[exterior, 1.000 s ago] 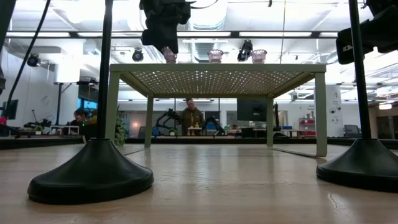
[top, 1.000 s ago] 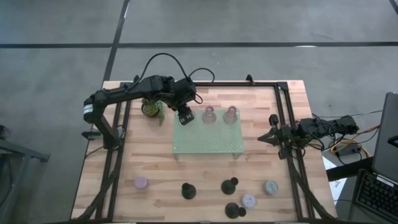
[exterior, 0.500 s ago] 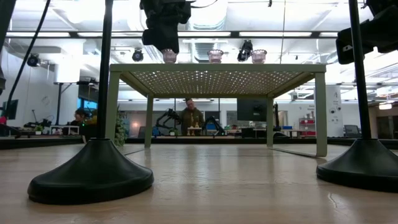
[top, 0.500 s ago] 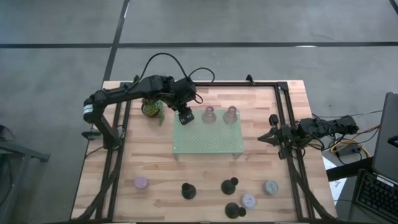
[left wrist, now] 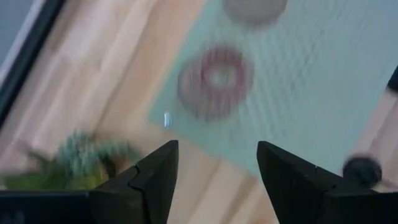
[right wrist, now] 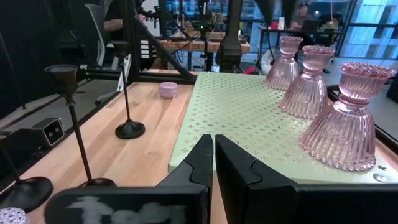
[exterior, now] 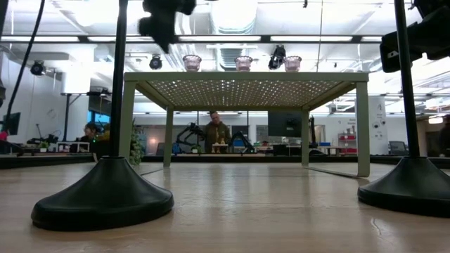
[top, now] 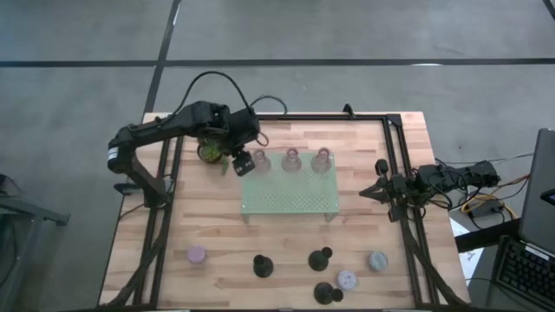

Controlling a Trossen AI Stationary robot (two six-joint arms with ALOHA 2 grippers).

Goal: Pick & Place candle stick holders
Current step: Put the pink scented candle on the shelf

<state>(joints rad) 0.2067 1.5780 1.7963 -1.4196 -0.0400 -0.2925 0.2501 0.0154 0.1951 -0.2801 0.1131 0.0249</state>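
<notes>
Three pink glass holders (top: pixel 290 161) in a row along the far edge of the green tray (top: pixel 289 196); the leftmost (top: pixel 259 159) sits at the tray's far-left corner. Six more on the bare table (top: pixel 156 238) at the near edge: a lilac one (top: pixel 197 255) far left, three black ones (top: pixel 263 266) in the middle, two pale ones (top: pixel 376 261) to the right.

Left gripper (top: pixel 242 164) just left of the corner glass, over the tray's edge, near the potted plant (top: pixel 211 152). Fingers (left wrist: pixel 158 174) spread apart, nothing between them, glass standing free.

Right gripper (right wrist: pixel 213 163) parked at the table's right side, fingers pressed together, holding nothing.

Handling, as a judgement: ribbed glass, rigid, likely light, brittle and slick; flared skirt, narrow waist, scalloped cup. Best taken at the waist, gently. Black ones: thin stems over broad bases, top-heavy look, prone to tipping; grip low on the stem. Pale pieces squat and stable.

Hard to make out: left wrist view smeared, glass only a pink ring from above. Low view shows only the cups above the tray's edge; of the near-edge pieces, just black bases and stems. Material of the pale pieces unclear.
</notes>
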